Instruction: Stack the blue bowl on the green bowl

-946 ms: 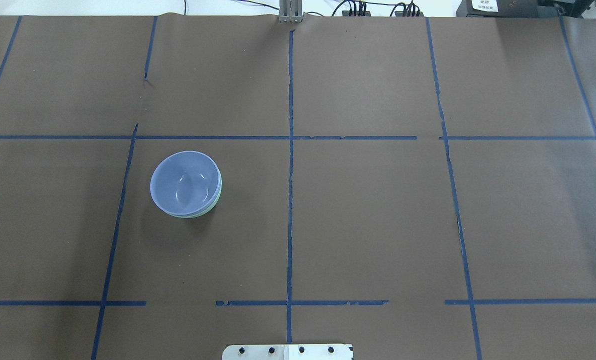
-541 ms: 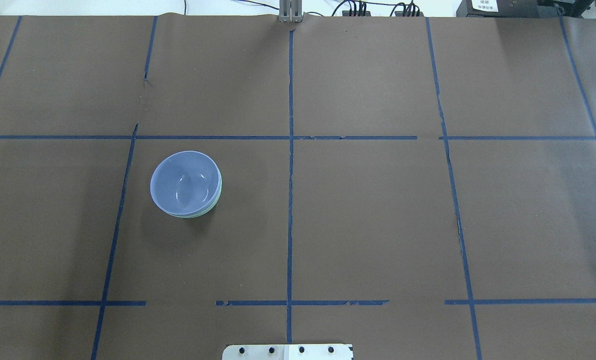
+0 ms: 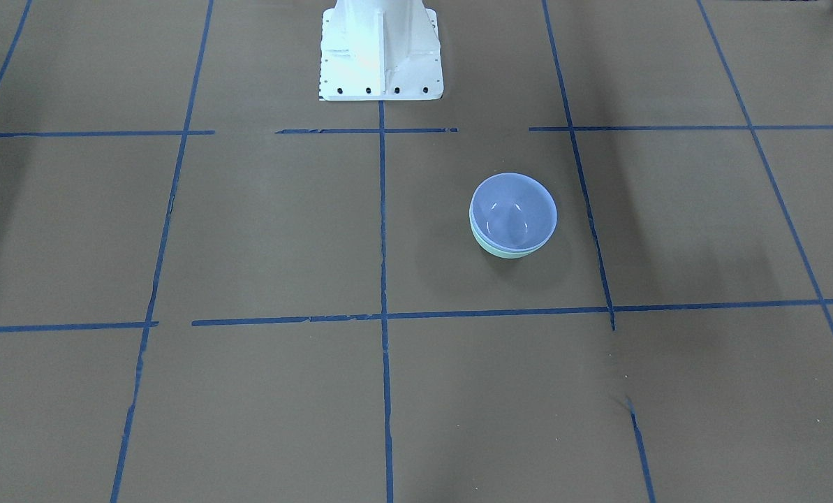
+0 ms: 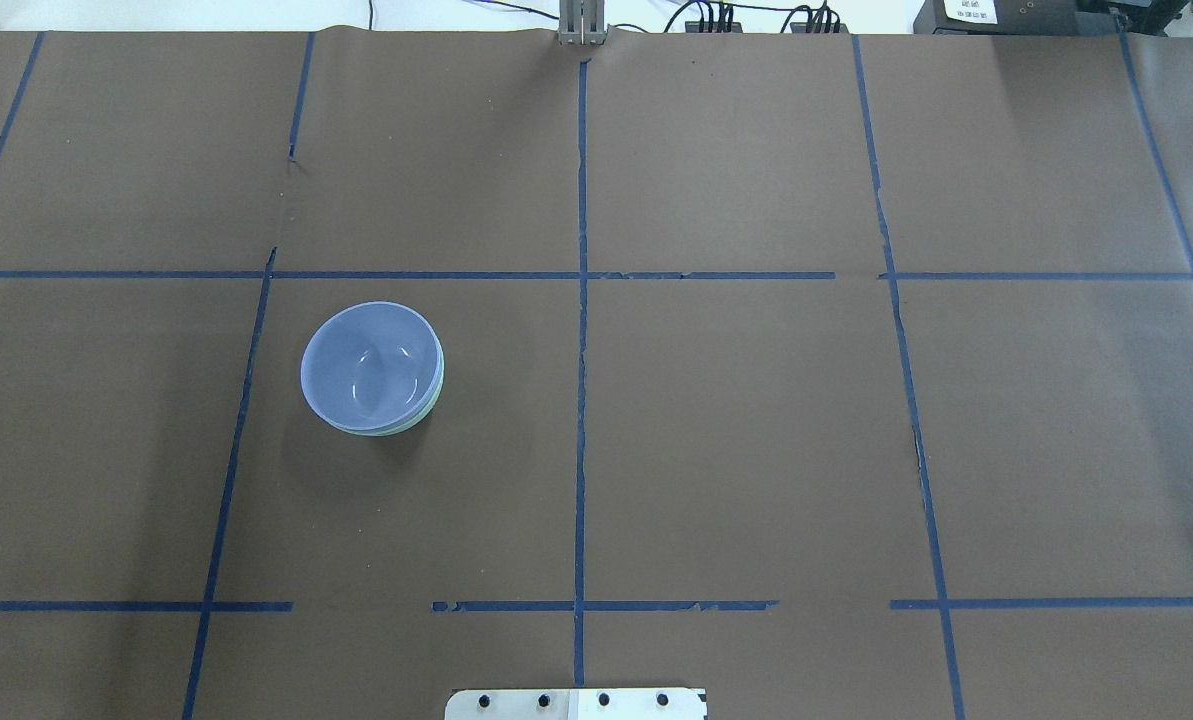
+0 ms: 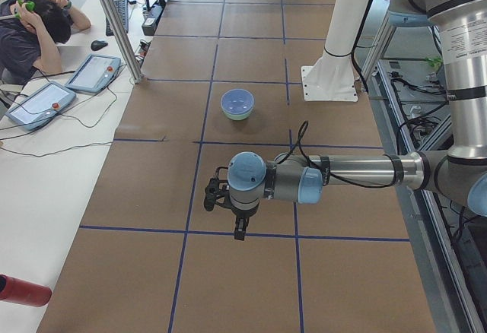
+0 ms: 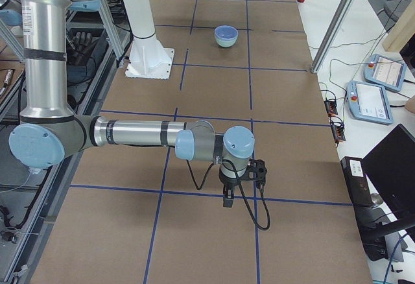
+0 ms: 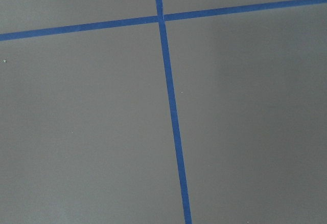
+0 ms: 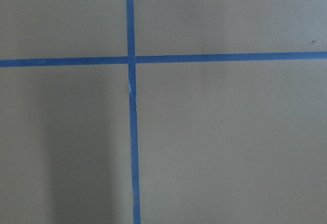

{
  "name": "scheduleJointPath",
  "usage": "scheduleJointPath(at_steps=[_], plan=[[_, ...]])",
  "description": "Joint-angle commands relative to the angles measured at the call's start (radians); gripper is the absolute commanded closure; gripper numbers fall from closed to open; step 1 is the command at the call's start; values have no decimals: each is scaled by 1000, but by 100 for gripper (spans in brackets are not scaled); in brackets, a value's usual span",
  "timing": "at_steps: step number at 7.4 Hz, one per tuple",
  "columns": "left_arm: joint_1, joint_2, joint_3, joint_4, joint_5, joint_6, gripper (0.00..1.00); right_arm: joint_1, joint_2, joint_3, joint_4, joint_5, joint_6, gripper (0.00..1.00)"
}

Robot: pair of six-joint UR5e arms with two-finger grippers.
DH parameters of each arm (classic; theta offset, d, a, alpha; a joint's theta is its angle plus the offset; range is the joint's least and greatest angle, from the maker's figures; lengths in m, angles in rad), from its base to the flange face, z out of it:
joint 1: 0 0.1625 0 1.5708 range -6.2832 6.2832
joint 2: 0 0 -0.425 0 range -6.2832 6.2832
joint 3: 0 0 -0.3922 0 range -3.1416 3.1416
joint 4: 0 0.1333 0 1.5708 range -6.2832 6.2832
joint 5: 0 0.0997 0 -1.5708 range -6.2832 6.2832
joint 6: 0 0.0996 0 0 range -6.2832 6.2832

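Observation:
The blue bowl [image 4: 368, 362] sits nested inside the green bowl [image 4: 429, 410] on the brown table, left of the centre line. In the front-facing view the blue bowl [image 3: 512, 211] is right of centre, with the green bowl [image 3: 507, 253] showing as a thin rim beneath it. My left gripper [image 5: 239, 230] hangs over the table's left end, well away from the bowls [image 5: 237, 102]. My right gripper [image 6: 228, 198] hangs over the right end, far from the bowls [image 6: 225, 34]. I cannot tell whether either is open or shut. Both wrist views show only paper and blue tape.
The robot's white base pedestal [image 3: 380, 49] stands at the table's near edge. An operator [image 5: 30, 29] sits at a side table with tablets [image 5: 91, 73]. An aluminium post [image 5: 114, 21] stands at the far edge. A red cylinder [image 5: 23, 291] lies beside the left end.

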Motion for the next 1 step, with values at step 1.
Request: scheduleJointPath(at_steps=[1], plan=[[-4,2,2,2,0,0,0,0,0,0,0,0,-1,0]])
